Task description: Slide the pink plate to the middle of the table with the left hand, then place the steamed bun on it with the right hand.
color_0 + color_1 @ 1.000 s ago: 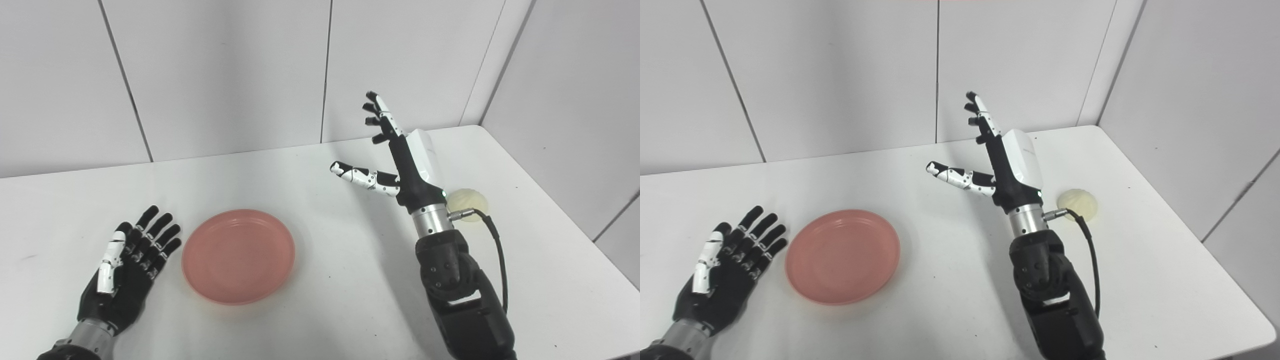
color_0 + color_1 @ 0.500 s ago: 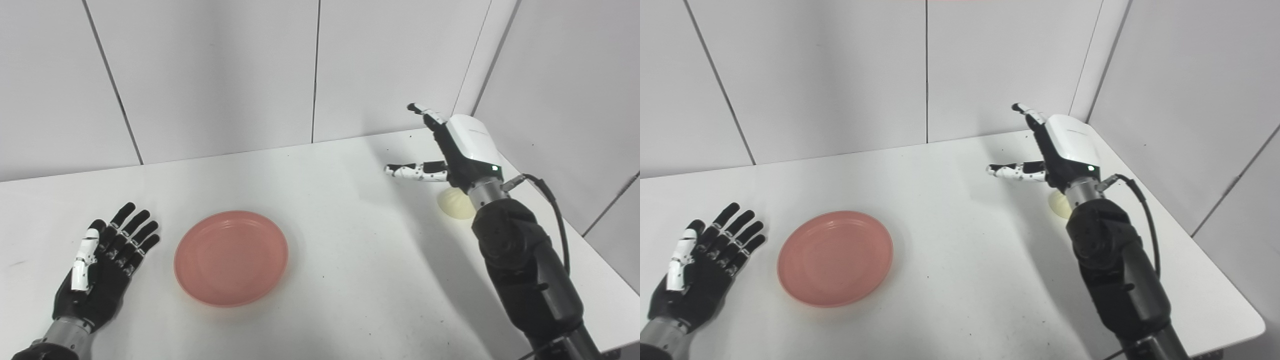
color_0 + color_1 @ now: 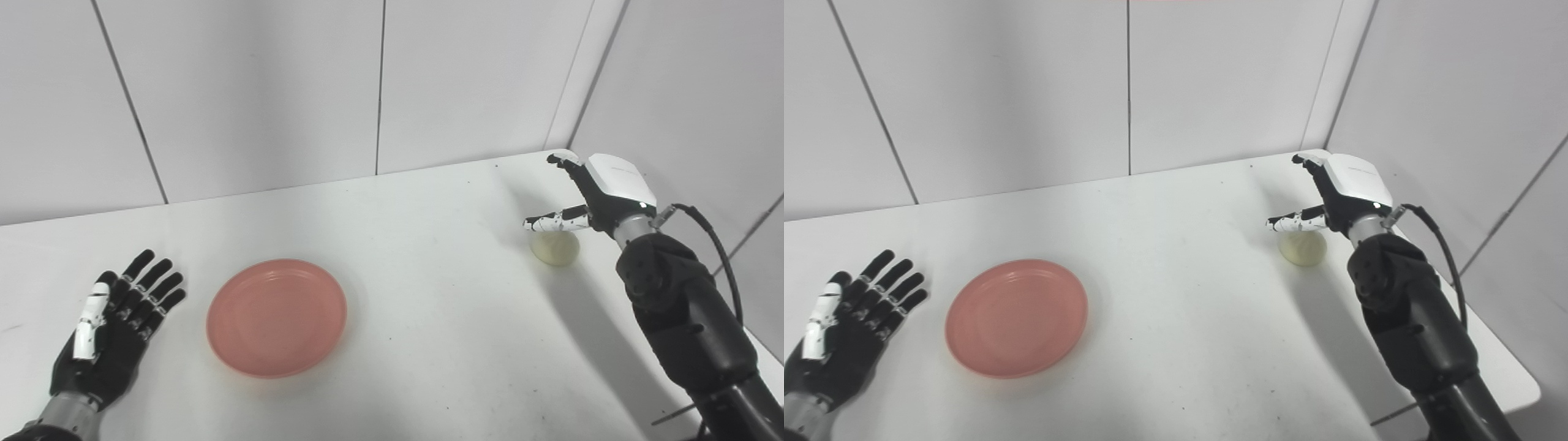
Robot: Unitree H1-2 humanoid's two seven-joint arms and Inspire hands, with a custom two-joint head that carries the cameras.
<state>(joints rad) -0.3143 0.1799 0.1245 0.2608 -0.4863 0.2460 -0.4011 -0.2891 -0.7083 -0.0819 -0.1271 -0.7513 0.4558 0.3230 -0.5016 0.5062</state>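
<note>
Left eye view: right hand (image 3: 603, 193) fingers (image 3: 560, 160) are spread and released, poised over the round pale steamed bun (image 3: 555, 247) near the white bench (image 3: 429, 318) right edge. Left hand (image 3: 110, 331) lies released, palm up, beside the round pink plate (image 3: 277, 316).
</note>
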